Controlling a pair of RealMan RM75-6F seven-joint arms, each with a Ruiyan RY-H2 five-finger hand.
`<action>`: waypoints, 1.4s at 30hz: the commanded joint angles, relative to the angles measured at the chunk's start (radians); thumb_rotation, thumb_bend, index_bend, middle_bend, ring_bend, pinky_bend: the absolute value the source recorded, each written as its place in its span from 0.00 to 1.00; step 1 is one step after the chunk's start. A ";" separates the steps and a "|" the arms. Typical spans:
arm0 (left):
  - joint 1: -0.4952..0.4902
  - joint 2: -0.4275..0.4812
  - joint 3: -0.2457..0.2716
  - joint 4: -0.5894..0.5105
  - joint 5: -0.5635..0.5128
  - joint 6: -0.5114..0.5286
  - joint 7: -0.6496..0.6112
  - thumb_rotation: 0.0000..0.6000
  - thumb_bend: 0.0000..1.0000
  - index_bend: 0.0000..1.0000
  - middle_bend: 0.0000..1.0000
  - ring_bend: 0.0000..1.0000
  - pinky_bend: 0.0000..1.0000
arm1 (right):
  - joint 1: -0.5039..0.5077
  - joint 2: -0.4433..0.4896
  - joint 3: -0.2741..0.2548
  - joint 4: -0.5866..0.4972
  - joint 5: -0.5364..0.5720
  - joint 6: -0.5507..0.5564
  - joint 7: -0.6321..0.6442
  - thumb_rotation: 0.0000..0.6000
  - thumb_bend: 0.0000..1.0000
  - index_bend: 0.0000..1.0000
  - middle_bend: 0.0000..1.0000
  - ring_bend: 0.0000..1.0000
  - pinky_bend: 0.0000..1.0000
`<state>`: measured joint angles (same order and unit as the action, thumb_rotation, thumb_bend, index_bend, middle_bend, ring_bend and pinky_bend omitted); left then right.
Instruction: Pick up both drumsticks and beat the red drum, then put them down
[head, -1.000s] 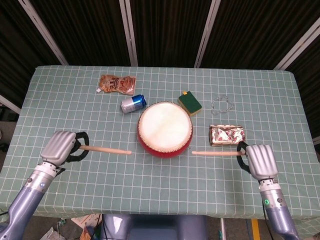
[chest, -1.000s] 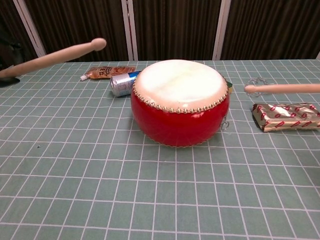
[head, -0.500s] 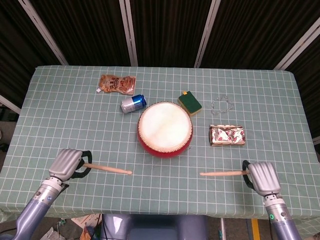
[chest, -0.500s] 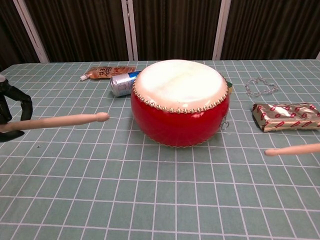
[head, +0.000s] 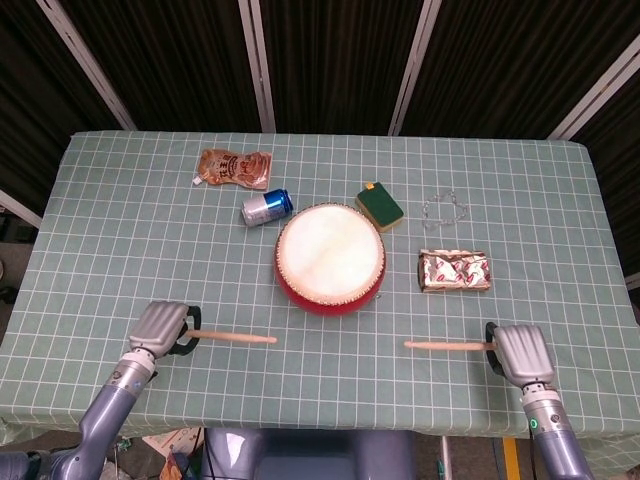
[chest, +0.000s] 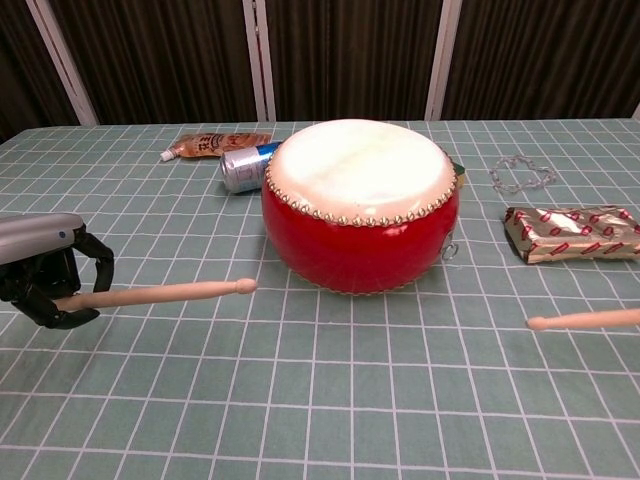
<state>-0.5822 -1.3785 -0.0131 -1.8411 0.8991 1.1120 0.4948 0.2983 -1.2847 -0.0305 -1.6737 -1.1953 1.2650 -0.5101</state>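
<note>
The red drum (head: 329, 259) (chest: 359, 207) with its white skin stands at the middle of the table. My left hand (head: 162, 328) (chest: 42, 267) grips one wooden drumstick (head: 232, 338) (chest: 165, 293), low over the cloth at the front left, tip pointing right. My right hand (head: 521, 351) grips the other drumstick (head: 447, 346) (chest: 583, 320) at the front right, tip pointing left. Both sticks lie nearly level and apart from the drum. The chest view shows the right stick's tip only, not the right hand.
Behind the drum lie a blue can (head: 266, 207) (chest: 240, 165), an orange pouch (head: 234, 167), a green sponge (head: 380, 206) and a thin chain (head: 445, 209). A shiny wrapped packet (head: 454, 270) (chest: 573, 232) sits right of the drum. The table's front edge runs just below both hands.
Both hands have come back toward the front edge and dropped lower with their sticks. The left stick's tip has fallen from above drum height to near the cloth.
</note>
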 joint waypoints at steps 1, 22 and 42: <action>-0.012 -0.021 -0.009 0.017 -0.020 -0.004 0.023 1.00 0.34 0.52 0.94 0.98 1.00 | 0.004 -0.008 0.007 -0.002 0.028 -0.018 -0.030 1.00 0.65 0.81 0.94 0.99 0.89; 0.014 0.029 0.018 -0.035 0.022 0.033 0.034 1.00 0.07 0.29 0.53 0.68 0.77 | 0.005 0.009 -0.001 -0.081 0.104 -0.015 -0.189 1.00 0.41 0.37 0.75 0.81 0.76; 0.324 0.320 0.181 0.099 0.677 0.403 -0.465 1.00 0.07 0.06 0.01 0.07 0.12 | -0.106 0.196 0.005 -0.179 -0.180 0.184 0.170 1.00 0.36 0.00 0.07 0.07 0.10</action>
<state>-0.3427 -1.1058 0.1123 -1.8395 1.4831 1.4167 0.1078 0.2376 -1.1403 -0.0181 -1.8508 -1.2809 1.3764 -0.4451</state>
